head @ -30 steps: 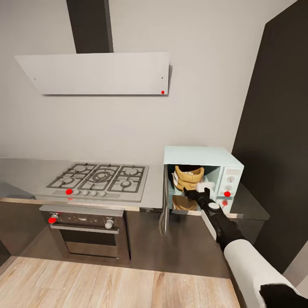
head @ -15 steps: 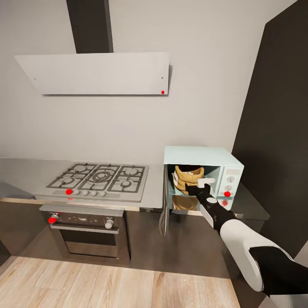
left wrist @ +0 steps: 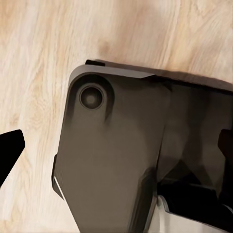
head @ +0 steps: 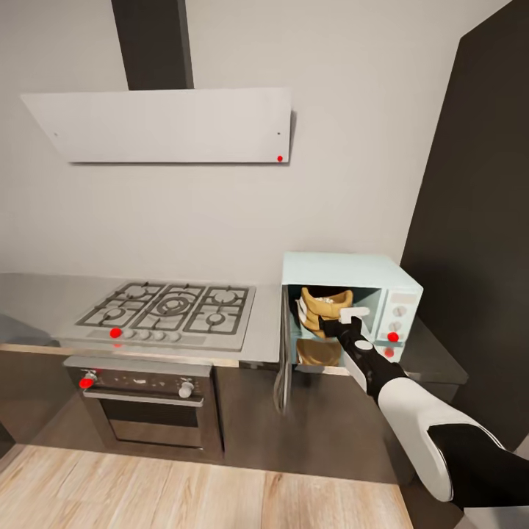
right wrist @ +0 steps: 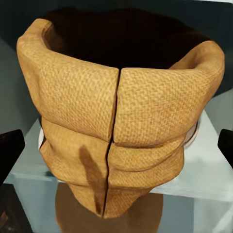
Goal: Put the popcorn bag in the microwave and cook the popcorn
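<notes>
The right gripper (head: 345, 321) is spread wide open, nothing grasped, its dark fingertips (right wrist: 10, 148) flanking the tan-brown crumpled paper popcorn bag (right wrist: 119, 116). The arm is stretched forward into the pale mint-white boxy microwave (head: 351, 266), where the bag is parked upright.

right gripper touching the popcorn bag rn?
Apart. In the right wrist view both fingertips sit at the picture's edges, open, with clear space between them and the bag. The head view shows the right gripper at the microwave opening.
</notes>
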You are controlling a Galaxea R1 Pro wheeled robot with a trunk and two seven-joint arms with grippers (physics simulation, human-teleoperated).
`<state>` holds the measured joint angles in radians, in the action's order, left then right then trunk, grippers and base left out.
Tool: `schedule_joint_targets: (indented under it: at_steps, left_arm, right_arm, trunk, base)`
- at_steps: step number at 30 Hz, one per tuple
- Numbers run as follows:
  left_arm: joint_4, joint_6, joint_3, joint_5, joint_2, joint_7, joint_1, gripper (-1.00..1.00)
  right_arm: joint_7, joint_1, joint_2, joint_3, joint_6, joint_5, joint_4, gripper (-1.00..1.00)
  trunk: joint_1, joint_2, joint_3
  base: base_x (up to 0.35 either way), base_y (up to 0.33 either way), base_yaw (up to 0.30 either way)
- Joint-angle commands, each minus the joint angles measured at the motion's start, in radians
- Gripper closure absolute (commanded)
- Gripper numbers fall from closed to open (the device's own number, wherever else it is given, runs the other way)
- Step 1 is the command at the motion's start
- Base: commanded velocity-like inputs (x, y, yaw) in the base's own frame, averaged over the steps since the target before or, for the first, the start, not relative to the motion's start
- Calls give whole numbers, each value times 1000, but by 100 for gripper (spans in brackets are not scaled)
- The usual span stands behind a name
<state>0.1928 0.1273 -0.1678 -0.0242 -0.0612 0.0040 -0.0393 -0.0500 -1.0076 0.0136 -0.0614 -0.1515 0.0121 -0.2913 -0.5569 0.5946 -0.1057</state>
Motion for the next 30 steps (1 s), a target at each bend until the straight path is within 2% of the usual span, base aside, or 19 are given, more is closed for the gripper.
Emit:
schedule_joint_targets:
  at_steps: [1,15,30]
  left_arm:
    - [2,1,-2,-2,0,0,-1,-100]
    - [2,0,2,0,-3,1,-1,-100]
    - [2,0,2,0,-6,1,-1,-100]
  right_arm:
    - [-5,-1,-1,-7,-3,2,1,-100]
    - [-5,3,-1,-9,-3,3,1,-100]
    - [-5,3,-2,-9,-3,5,1,-100]
  trunk:
    - [0,1,-2]
    - [0,1,-2]
    - [0,1,-2]
  base:
    - [131,0,0]
    - [155,-14,0]
    - [67,-51,0]
